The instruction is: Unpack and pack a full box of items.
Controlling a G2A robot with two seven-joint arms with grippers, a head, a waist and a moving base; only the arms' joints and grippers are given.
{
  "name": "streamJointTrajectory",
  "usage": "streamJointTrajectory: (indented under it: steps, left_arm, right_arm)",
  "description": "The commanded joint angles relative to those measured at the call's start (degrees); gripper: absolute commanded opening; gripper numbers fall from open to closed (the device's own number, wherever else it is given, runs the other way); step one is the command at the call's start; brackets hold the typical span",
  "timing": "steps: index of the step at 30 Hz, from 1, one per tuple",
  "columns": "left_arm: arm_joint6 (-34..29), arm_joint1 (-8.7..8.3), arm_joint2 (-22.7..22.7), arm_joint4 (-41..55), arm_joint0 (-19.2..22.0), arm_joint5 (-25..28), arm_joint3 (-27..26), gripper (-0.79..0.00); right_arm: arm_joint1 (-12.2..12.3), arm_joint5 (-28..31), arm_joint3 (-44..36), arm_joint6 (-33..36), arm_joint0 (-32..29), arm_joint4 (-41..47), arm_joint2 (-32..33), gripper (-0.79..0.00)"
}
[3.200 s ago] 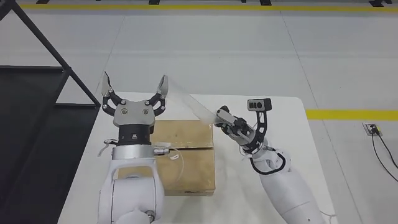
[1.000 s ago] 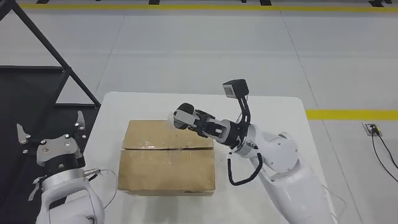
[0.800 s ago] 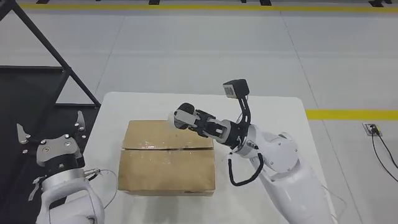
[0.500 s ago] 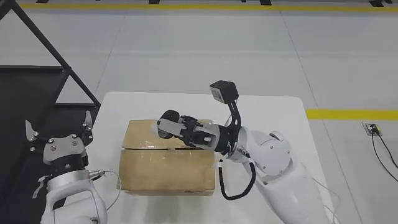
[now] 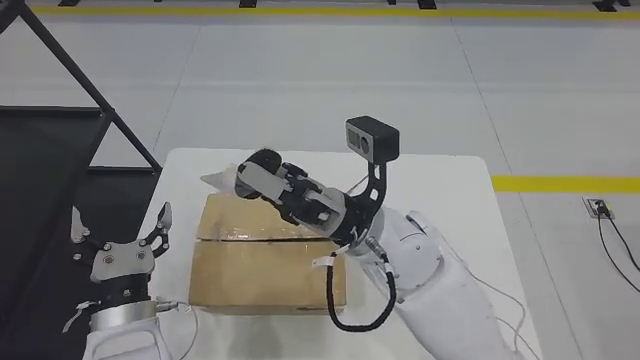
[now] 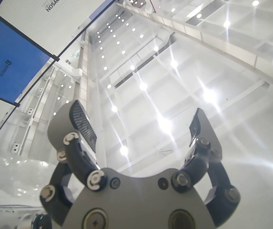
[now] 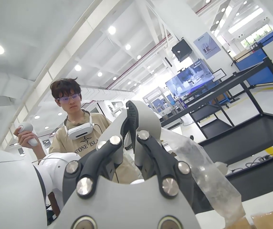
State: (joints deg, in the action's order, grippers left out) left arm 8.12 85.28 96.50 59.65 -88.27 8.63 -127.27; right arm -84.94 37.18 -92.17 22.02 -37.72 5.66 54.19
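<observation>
Strip of clear crinkled tape [image 7: 199,168] is hanging pinched in the closed right pincer [image 5: 236,173], over a far corner of the brown cardboard box [image 5: 270,260] on the white table [image 5: 440,190]. The left pincer [image 5: 119,222] is gaping empty. Pulling low and steadily is looking safest.

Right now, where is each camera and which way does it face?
Top view: above the arms, looking down at the table and cardboard box; both arms show.
Left wrist view: on that wrist, facing up at ceiling lights; open left gripper shows.
Right wrist view: on that wrist, facing up across the hall; right gripper shut on clear tape strip.
Shared: top and right wrist views show strip and box.
</observation>
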Motion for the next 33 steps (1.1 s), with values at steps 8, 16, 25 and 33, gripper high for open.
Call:
streamJointTrajectory:
  steps: [8,16,25,33]
  left_arm:
    - [0.2,0.04,0.4,0.0,-0.4,0.9,-0.2,0.000]
    - [-6.0,-0.33,-1.4,-10.6,-3.5,1.4,0.5,0.000]
    - [-12.6,-0.56,-4.9,-20.4,-10.3,3.9,0.5,0.000]
    - [-10.2,-0.30,-11.2,-26.3,-7.5,3.9,3.3,0.000]
  right_arm:
    - [0.0,-0.1,0.0,0.1,0.0,0.1,0.0,-0.785]
    - [-0.6,-0.3,-2.7,-9.4,-3.1,-4.5,1.2,-0.785]
    - [-1.8,1.0,-2.4,-16.1,-3.8,-6.3,0.4,-0.785]
    - [-2.6,2.4,-1.4,-17.4,-3.9,-5.5,0.0,-0.785]
